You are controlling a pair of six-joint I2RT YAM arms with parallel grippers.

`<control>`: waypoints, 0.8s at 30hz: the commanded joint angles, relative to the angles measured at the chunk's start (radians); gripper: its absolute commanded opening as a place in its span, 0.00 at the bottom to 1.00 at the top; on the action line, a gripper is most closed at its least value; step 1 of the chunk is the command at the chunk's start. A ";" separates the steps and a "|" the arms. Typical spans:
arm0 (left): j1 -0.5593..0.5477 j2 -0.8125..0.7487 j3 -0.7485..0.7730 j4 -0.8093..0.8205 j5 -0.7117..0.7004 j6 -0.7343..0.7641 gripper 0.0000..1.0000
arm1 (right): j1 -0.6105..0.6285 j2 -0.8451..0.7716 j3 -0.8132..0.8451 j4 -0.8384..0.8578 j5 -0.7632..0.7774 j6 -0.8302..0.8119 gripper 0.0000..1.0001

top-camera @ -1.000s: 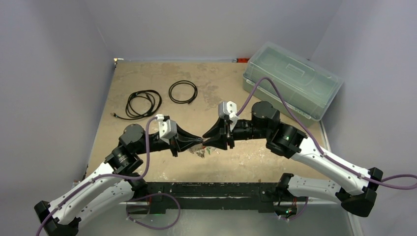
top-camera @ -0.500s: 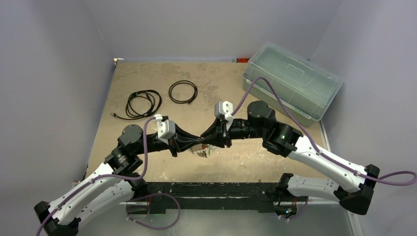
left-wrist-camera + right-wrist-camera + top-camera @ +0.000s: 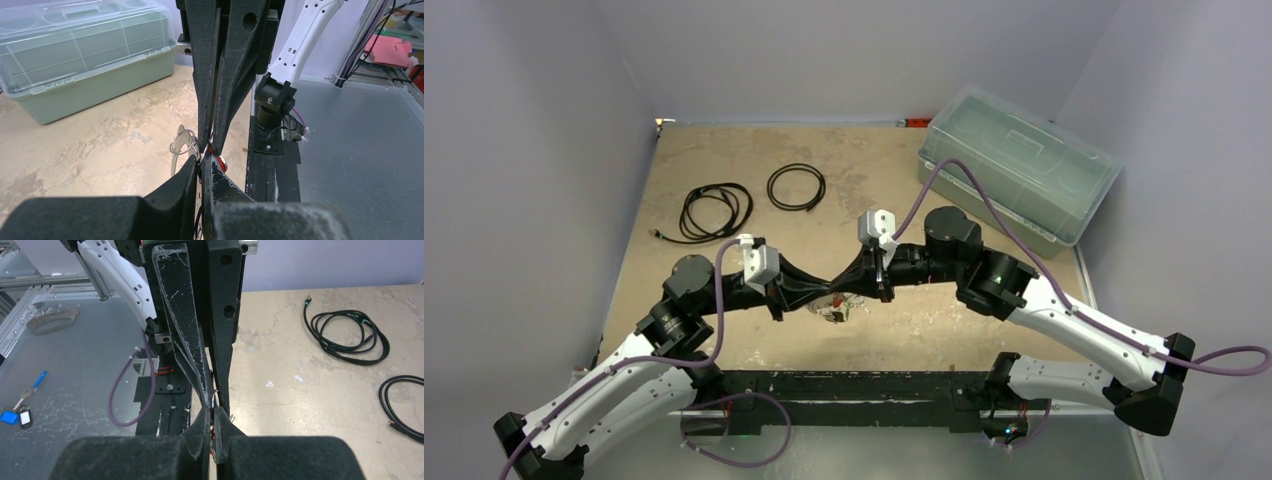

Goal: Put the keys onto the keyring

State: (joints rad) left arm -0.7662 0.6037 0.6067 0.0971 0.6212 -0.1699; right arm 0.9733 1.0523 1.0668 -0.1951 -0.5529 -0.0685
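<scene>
View from above: left gripper (image 3: 821, 292) and right gripper (image 3: 845, 288) meet tip to tip high over the table (image 3: 724, 150). Both pairs of jaws read as closed. keys (image 3: 835, 312) sit in a small cluster on the near side of the meeting tips, just under them. Too small here to say whether they touch. Black cable coils (image 3: 719, 200) lie well apart, far-left of the fingers. Lidded box (image 3: 1019, 165) sits well beyond the right gripper's wrist.

Left wrist: own fingers (image 3: 192, 180) pressed together, only a sliver between them. Right gripper's fingers (image 3: 207, 75) come in from the opposite side, also closed, tips against the left tips. keyring (image 3: 183, 143) hangs just left of that contact point, touching the tips, with a flat silver strip (image 3: 174, 162) hanging down at it. Red key head (image 3: 220, 163) sits just right of the tips, against the left gripper's right-hand finger. Can't tell which pair actually pinches the metal.

Right wrist: own fingers (image 3: 200, 432) closed, the left gripper's fingers opposite closed too. Thin wire and a speck of red show in the seam at the tips, the rest is hidden. Coils lie right of the fingers. Key bunch with blue tag (image 3: 15, 412) lies on the grey bench (image 3: 75, 370), well left of them.
</scene>
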 commanded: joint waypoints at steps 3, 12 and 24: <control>-0.001 0.002 0.050 -0.040 0.042 0.100 0.13 | 0.001 -0.039 -0.006 0.026 0.038 -0.014 0.00; -0.001 0.002 0.121 -0.218 0.017 0.214 0.48 | 0.002 -0.075 -0.034 0.043 0.052 -0.013 0.00; -0.001 0.087 0.288 -0.380 0.007 0.325 0.32 | 0.013 -0.061 -0.021 0.015 0.060 -0.017 0.00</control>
State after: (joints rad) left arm -0.7670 0.6563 0.8322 -0.2333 0.6182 0.1013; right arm 0.9775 1.0058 1.0252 -0.2180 -0.5117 -0.0719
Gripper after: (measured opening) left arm 0.343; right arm 0.011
